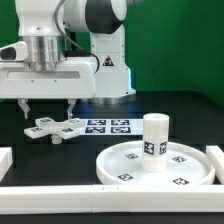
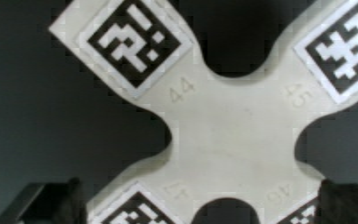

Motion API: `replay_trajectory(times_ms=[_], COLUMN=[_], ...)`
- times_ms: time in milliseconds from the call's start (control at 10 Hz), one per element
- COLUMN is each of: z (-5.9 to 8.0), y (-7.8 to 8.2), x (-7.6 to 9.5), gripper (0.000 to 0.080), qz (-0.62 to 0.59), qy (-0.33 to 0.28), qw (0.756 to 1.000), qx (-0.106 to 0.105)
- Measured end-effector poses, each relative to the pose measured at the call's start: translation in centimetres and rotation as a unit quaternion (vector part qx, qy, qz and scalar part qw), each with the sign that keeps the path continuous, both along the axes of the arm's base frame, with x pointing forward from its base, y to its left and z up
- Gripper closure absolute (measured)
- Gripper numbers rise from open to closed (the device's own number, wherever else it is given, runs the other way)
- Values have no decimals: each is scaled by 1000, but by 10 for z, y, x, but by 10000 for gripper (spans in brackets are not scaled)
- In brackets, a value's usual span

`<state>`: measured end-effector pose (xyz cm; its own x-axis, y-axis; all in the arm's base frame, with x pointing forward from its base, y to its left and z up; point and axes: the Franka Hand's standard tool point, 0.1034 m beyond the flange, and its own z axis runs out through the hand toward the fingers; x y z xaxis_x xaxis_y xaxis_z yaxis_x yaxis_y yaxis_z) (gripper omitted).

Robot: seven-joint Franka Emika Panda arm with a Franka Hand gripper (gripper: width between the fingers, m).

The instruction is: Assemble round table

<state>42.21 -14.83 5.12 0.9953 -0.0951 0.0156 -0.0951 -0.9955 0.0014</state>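
The flat lobed cross piece (image 1: 55,128) lies on the black table at the exterior view's left. It fills the wrist view (image 2: 220,110), with its square tags showing. My gripper (image 1: 46,108) hangs open just above it, one finger on each side, holding nothing. In the wrist view the gripper (image 2: 197,206) shows dark fingertips (image 2: 51,200) either side of the piece. The large rimmed disc (image 1: 120,165) lies at the front right. The short cylindrical post (image 1: 154,136) stands upright on its middle.
The marker board (image 1: 108,125) lies flat beside the cross piece, toward the exterior view's right. White rails (image 1: 60,197) edge the front and sides of the black surface. The robot base (image 1: 105,60) stands at the back.
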Motion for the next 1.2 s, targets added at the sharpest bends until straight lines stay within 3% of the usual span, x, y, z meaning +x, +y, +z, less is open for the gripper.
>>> replay_trajectory(times_ms=[400,1200], z=[-9,-14], y=[4,12], x=[-4,-5], gripper=[151,151], qz=[5,12], qy=[10,15], qw=[1000,1000], qx=[1,2])
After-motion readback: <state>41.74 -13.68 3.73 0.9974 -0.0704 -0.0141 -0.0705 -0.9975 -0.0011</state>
